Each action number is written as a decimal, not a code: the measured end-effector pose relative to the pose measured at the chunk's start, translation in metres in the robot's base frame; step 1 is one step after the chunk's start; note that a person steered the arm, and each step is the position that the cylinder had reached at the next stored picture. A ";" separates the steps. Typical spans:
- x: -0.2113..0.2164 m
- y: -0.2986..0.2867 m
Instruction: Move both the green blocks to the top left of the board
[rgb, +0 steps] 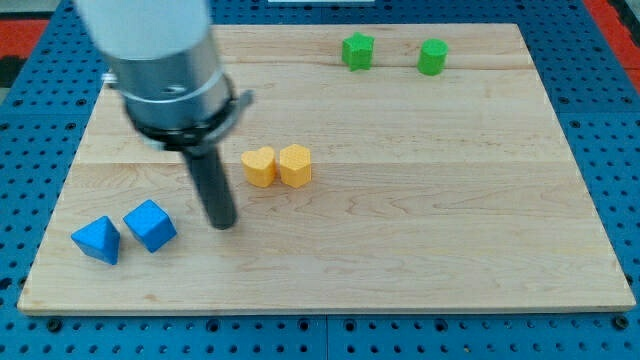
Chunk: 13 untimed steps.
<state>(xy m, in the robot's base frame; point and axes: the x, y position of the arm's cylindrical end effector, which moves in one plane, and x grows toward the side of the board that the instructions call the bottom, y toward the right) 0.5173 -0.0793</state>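
Observation:
Two green blocks sit near the view's top edge of the wooden board (420, 220): a green star-like block (357, 50) and a green rounded block (433, 56) to its right. My tip (223, 224) rests on the board at the lower left, far from both green blocks. It stands just right of a blue block (150, 225) and below-left of the yellow blocks.
Two yellow blocks sit side by side mid-board: a heart-shaped one (259, 166) and a hexagonal one (295, 164). A second blue block (97, 240), triangular, lies near the lower left corner. The arm's grey body (165, 70) covers the board's upper left.

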 end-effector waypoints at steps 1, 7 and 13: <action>-0.012 0.067; -0.255 0.214; -0.276 0.041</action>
<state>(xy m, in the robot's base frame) 0.2413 -0.0387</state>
